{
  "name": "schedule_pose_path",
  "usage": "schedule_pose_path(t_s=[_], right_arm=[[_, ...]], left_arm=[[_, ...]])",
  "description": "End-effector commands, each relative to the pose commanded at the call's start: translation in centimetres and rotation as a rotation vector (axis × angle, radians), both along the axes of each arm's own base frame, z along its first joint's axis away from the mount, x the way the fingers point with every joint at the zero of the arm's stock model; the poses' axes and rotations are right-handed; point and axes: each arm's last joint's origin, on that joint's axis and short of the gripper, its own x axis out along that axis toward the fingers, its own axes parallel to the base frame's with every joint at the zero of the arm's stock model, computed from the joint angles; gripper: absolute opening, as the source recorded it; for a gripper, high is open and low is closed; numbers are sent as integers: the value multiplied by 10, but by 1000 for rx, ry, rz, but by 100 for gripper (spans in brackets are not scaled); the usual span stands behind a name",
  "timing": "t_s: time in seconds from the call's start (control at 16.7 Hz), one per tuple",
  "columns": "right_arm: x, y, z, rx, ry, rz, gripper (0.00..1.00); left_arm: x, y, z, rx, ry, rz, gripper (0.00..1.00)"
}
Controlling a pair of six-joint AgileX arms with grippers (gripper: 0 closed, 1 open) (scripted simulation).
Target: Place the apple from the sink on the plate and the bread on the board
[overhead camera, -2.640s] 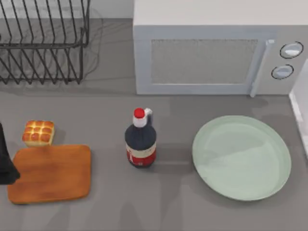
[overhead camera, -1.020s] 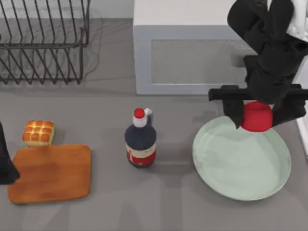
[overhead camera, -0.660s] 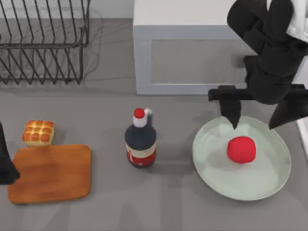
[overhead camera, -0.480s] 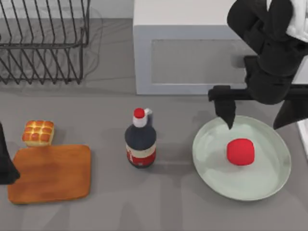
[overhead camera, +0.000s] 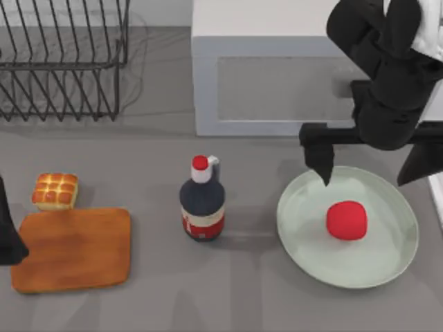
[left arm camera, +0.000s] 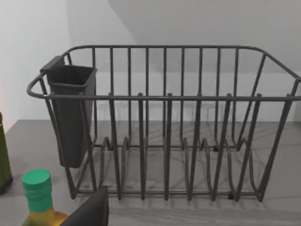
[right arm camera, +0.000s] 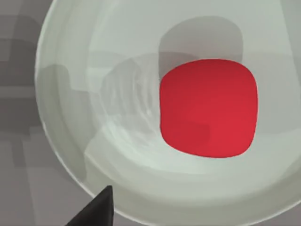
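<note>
The red apple [overhead camera: 346,220] lies on the mint-green plate [overhead camera: 304,235] at the table's right, a little right of the plate's middle. My right gripper [overhead camera: 365,180] hangs open above the plate's far rim, its fingers spread wide and apart from the apple. In the right wrist view the apple [right arm camera: 209,107] rests inside the plate [right arm camera: 56,141]. The bread [overhead camera: 55,191] sits on the table just behind the far left corner of the wooden board [overhead camera: 73,249], which is bare. My left arm [overhead camera: 7,235] is parked at the left edge beside the board.
A dark bottle with a red cap [overhead camera: 202,204] stands mid-table between board and plate. A microwave [overhead camera: 291,83] is behind the plate and a wire dish rack [overhead camera: 62,62] at the back left. A green-capped bottle [left arm camera: 37,188] stands near the rack [left arm camera: 164,141].
My right gripper let go of the apple, which dropped onto the plate and settled. The fingers spread wider. The left arm, bread and board have not moved.
</note>
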Motion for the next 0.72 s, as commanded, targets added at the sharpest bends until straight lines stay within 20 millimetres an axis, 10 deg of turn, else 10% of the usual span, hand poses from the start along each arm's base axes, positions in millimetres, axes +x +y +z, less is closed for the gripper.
schedule_pose_path(t_s=[0.36, 0.72], right_arm=[[-25, -32, 24, 75, -169, 2, 100], [-102, -99, 44, 180, -595, 5, 100]], left_arm=[[0, 0, 0, 0, 0, 0, 100], [0, 0, 0, 0, 0, 0, 100]])
